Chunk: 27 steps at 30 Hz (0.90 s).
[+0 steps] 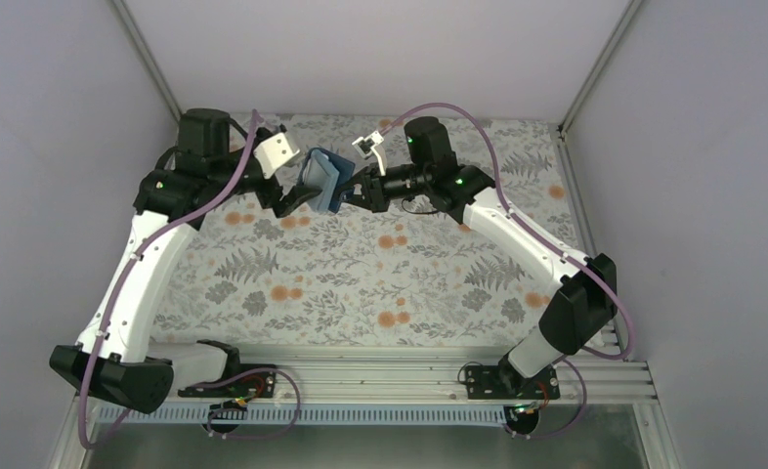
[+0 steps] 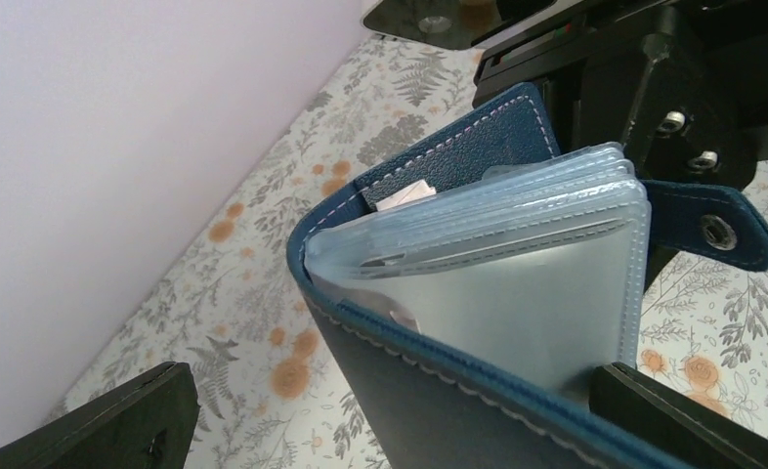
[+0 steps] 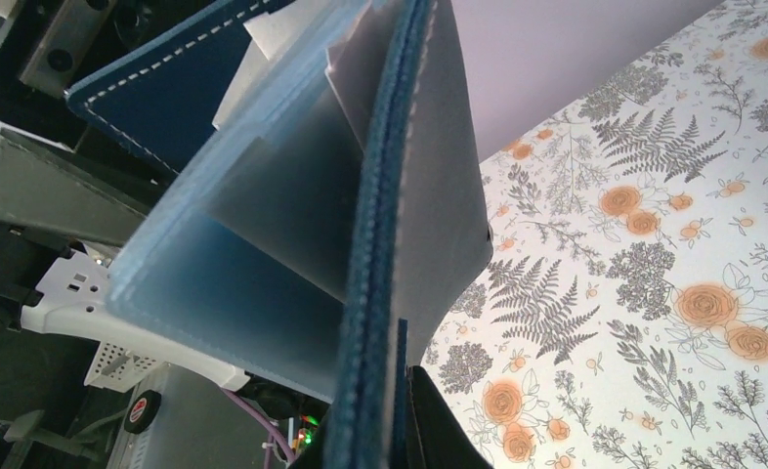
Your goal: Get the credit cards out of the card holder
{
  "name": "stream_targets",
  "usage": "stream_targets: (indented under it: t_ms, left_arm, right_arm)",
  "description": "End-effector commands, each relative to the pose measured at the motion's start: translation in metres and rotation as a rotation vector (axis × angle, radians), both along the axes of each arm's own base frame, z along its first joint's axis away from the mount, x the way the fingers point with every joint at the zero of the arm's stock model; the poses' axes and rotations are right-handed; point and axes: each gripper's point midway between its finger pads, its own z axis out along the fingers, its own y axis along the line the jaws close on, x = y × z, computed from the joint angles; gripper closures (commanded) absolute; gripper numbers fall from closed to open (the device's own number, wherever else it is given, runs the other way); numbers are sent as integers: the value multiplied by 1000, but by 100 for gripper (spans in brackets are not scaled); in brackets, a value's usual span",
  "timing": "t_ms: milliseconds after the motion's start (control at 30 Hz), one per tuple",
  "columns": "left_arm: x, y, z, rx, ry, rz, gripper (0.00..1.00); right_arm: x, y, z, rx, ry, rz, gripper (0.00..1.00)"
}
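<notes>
The navy card holder (image 1: 323, 178) hangs open in the air over the far middle of the table, between both grippers. My right gripper (image 1: 349, 195) is shut on its navy cover, seen edge-on in the right wrist view (image 3: 380, 244), with one black finger (image 3: 444, 425) pressed against it. My left gripper (image 2: 390, 401) is open wide; the holder's cover (image 2: 458, 147) and pale blue pockets (image 2: 517, 283) lie between its fingers, near the right one. The closure tab (image 2: 717, 233) sticks out to the right. A white slip (image 2: 400, 195) peeks from a pocket. No credit cards show.
The table wears a floral cloth (image 1: 380, 283). Pale walls stand close on the left, back and right. My right arm's black wrist (image 2: 654, 88) sits right behind the holder in the left wrist view.
</notes>
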Motion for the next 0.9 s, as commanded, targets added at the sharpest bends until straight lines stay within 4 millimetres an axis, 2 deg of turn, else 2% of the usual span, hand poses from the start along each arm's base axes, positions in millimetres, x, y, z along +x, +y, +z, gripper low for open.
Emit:
stream_targets:
  t_ms: [0, 500, 567, 667, 867]
  left_arm:
    - [7, 0, -3, 20, -20, 53, 0]
    - [25, 8, -24, 90, -31, 142, 0]
    - [30, 10, -23, 98, -37, 161, 6]
    - [25, 6, -17, 73, -36, 133, 20]
    - [-14, -24, -16, -46, 57, -105, 38]
  right_arm:
    - [-7, -2, 33, 64, -61, 13, 96]
    - [-16, -5, 38, 77, -72, 45, 96]
    - [-21, -6, 38, 84, -82, 75, 96]
    - [-26, -8, 36, 81, -93, 94, 96]
    - [-26, -7, 33, 76, -98, 101, 96]
